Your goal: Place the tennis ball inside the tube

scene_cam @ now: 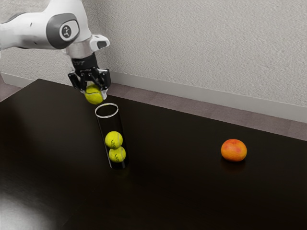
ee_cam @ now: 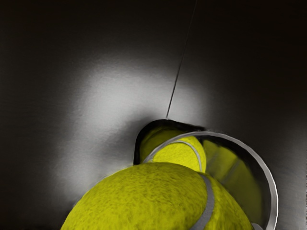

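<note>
Presently, held ball: a yellow-green felt tennis ball (scene_cam: 94, 97) with a pale seam hung raised beside the tube's mouth, on the exterior view's left of it and not centred over the opening.
Fingers: the black two-finger gripper (scene_cam: 93, 90) had them parted about as wide as the ball, gripping it from two sides.
Tube rim: the pale round rim (ee_cam: 275, 191) lay near the ball's lower side; in the wrist view the ball hid part of it. Whether the two had room between them, I could not tell.
Tube: the clear, slim cylinder (scene_cam: 109, 125) stood on the table, its wall rising well past the stacked balls and leaving open depth below the rim.
Stacked balls: one yellow-green ball (scene_cam: 114, 140) sat atop another (scene_cam: 117, 154).
Tabletop: glossy and black (scene_cam: 168, 182), it spread between tube and fruit.
Fruit: a round orange-red fruit (scene_cam: 234, 150) rested well apart, toward the exterior view's right.
Far edge: the table's straight border (scene_cam: 192, 114) ran before a rough pale wall (scene_cam: 201, 52).
</note>
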